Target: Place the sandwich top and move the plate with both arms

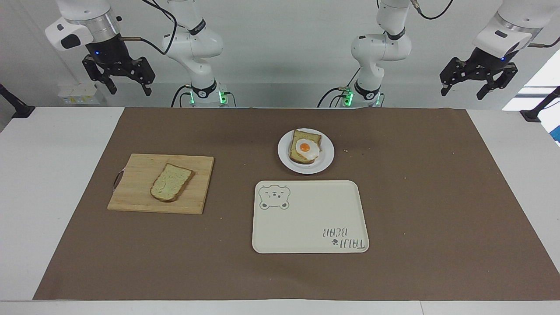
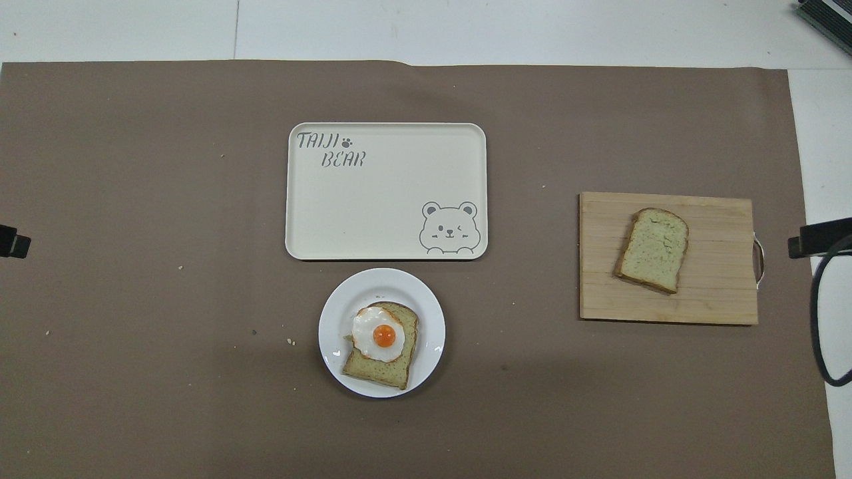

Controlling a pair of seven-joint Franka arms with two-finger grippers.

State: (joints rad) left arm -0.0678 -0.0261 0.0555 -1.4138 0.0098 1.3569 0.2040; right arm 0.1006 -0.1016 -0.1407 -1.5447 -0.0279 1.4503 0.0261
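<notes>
The sandwich top (image 1: 171,182), a plain bread slice, lies on a wooden cutting board (image 1: 140,166) toward the right arm's end of the table; it also shows in the overhead view (image 2: 653,249). The white plate (image 1: 326,164) holds a bread slice with a fried egg (image 1: 307,148) and sits near the middle; it also shows in the overhead view (image 2: 333,319). My right gripper (image 1: 130,89) is open and empty, raised high over the table's edge near the board's end. My left gripper (image 1: 463,92) is open and empty, raised high at the left arm's end. Both arms wait.
A cream rectangular tray with a bear drawing (image 1: 310,227) lies just farther from the robots than the plate, also in the overhead view (image 2: 386,219). A brown mat (image 1: 415,210) covers the table. Black clamps stand at both table ends.
</notes>
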